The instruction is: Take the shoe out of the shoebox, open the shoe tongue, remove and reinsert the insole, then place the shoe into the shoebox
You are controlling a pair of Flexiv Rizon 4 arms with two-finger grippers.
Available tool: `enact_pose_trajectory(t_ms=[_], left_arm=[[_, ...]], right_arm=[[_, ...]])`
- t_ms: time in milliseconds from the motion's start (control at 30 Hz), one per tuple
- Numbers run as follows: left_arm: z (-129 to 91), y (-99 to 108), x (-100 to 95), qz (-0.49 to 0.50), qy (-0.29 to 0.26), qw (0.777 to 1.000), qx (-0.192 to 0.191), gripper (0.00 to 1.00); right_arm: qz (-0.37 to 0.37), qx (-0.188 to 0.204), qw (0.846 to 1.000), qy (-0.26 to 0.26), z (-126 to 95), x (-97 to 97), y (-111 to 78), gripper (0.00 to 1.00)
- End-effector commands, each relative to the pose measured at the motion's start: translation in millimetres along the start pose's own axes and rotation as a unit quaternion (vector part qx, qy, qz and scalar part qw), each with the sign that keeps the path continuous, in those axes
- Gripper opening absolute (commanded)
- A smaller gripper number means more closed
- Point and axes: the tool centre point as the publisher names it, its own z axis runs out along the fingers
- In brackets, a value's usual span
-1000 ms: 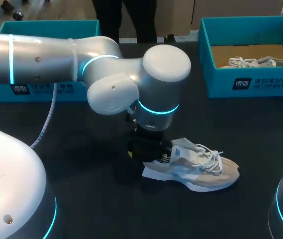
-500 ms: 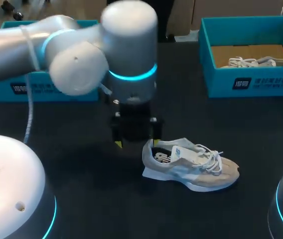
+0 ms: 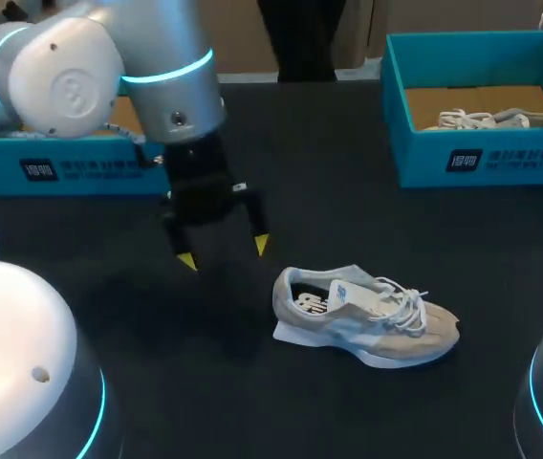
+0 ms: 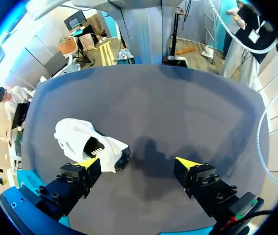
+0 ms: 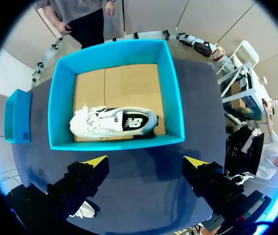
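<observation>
The sneaker [image 3: 367,320] sits on its sole on the dark counter [image 3: 348,220], outside the left shoebox [image 3: 80,170]. It is at about 4 o'clock from the left tool [image 3: 225,253], whose fingers are spread wide and empty. The sneaker's long axis runs roughly 10 to 4, toe at 4. The right tool [image 5: 147,161], likewise spread and empty, hangs over the right shoebox [image 5: 175,98]. Nothing pins the sneaker, so a one-sided push at the heel would likely slide or tip it.
</observation>
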Motion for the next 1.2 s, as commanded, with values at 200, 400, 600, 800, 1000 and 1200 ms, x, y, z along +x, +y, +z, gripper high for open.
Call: enact_pose_trajectory(t_ms=[200,400,600,800,1000,1200], left_arm=[[11,14,21.1,-0.17,-0.078,0.98,0.066,1.0],[8,8,36.7,-0.252,-0.134,0.952,0.115,1.0],[7,6,52.5,-0.305,-0.165,0.927,0.145,1.0],[10,14,67.6,-0.387,-0.194,0.876,0.212,1.0],[17,13,70.0,-0.401,-0.153,0.882,0.194,1.0],[17,13,70.0,-0.401,-0.153,0.882,0.194,1.0]], right_arm=[[0.001,-0.001,1.0,-0.001,0,0.2,-0.9,1.0],[0.001,-0.001,1.0,-0.001,0,0.2,-0.9,1.0],[0.001,-0.001,1.0,-0.001,0,0.2,-0.9,1.0],[0.001,-0.001,1.0,-0.001,0,0.2,-0.9,1.0],[0.001,-0.001,1.0,-0.001,0,0.2,-0.9,1.0],[0.001,-0.001,1.0,-0.001,0,0.2,-0.9,1.0]])
